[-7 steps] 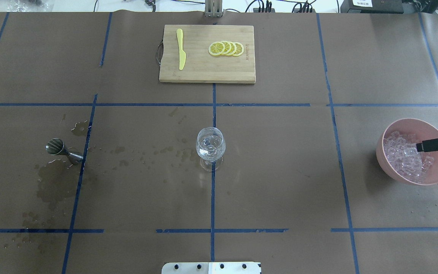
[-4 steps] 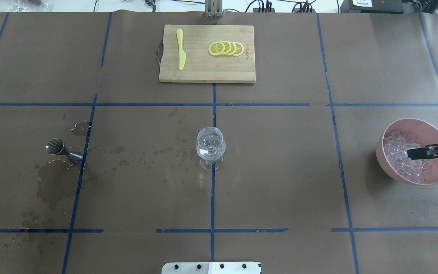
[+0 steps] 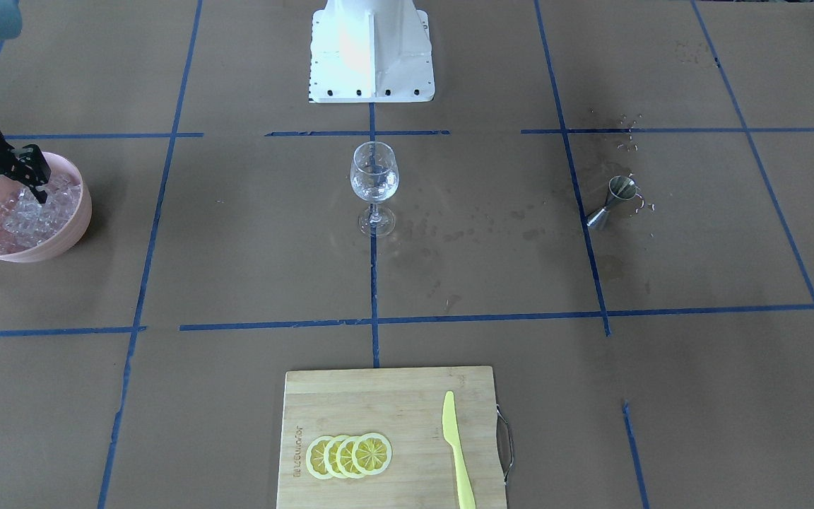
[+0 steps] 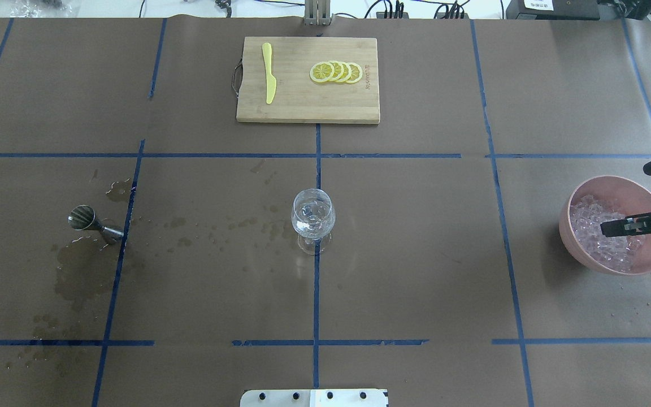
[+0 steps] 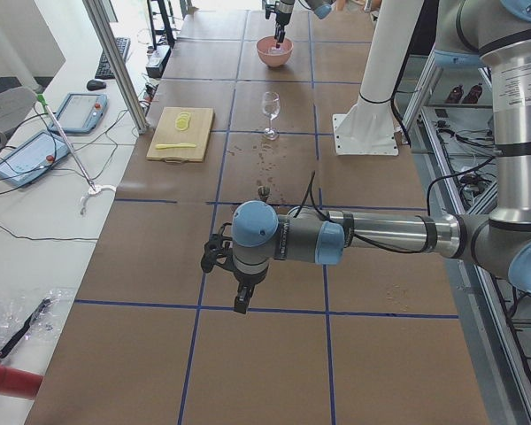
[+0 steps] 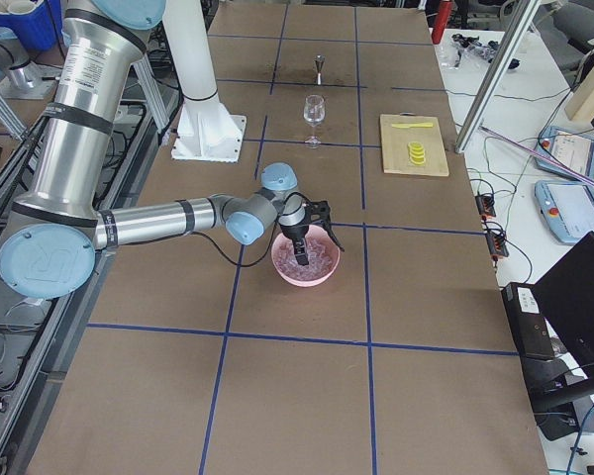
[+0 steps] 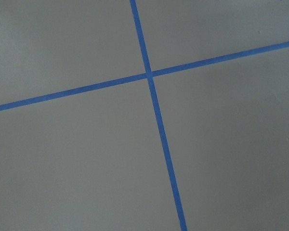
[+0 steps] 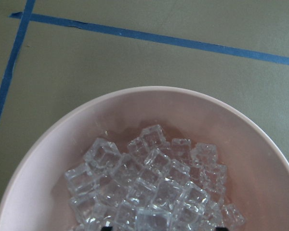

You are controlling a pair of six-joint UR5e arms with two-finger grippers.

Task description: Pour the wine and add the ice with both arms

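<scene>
Hovering over the ice (image 3: 25, 215) heaped in the pink bowl (image 3: 62, 240) at the counter's (image 3: 237, 247) right end, the right claw (image 3: 17, 196) is spread open; we read this as ice-picking. Next it must lower, pinch one cube, and carry it to the mid-counter wine glass (image 3: 374, 177). The left claw (image 5: 239, 297) is wide open.

Bright, even light; soft shadows; glare on the white base (image 3: 372, 49).

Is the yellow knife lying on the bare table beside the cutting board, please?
No, the yellow knife lies on the cutting board itself, apart from the lemon slices.
</scene>
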